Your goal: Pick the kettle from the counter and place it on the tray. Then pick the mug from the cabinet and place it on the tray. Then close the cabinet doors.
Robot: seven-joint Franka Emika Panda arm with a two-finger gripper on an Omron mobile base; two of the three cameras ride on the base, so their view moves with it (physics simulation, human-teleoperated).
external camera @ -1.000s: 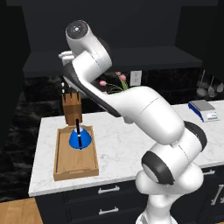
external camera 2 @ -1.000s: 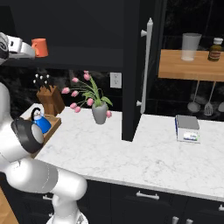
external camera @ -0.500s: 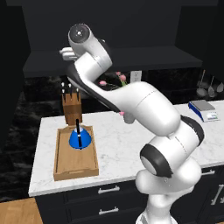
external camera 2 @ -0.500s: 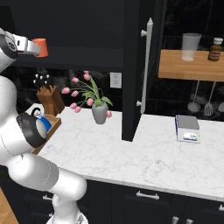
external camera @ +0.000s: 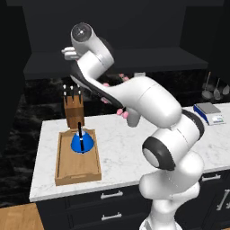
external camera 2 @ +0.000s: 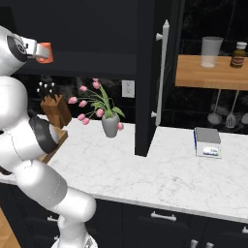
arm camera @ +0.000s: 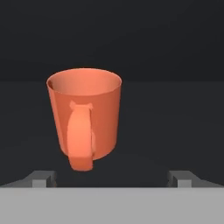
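Note:
The orange-red mug (arm camera: 85, 116) stands on the dark cabinet shelf (arm camera: 175, 131) with its handle turned toward the hand. My gripper (arm camera: 113, 177) is open just short of it. One fingertip (arm camera: 43, 177) sits left of the mug and the other far to its right, neither touching. From the right base view the mug (external camera 2: 44, 52) shows just past the gripper (external camera 2: 37, 50). In the left base view the gripper (external camera: 67, 53) reaches onto the shelf. The blue kettle (external camera: 81, 143) sits upright in the wooden tray (external camera: 77, 174) on the counter (external camera: 126, 152).
An open cabinet door (external camera 2: 147, 77) with a silver bar handle (external camera 2: 162, 72) stands out over the counter. A knife block (external camera: 73, 113) is behind the tray. A vase of pink tulips (external camera 2: 110, 123), a scale (external camera 2: 207, 143) and a wooden shelf (external camera 2: 213, 72) lie to the right.
The arm has stretched a little further toward the cabinet shelf, bringing the open hand closer to the mug. Mug and kettle have stayed put.

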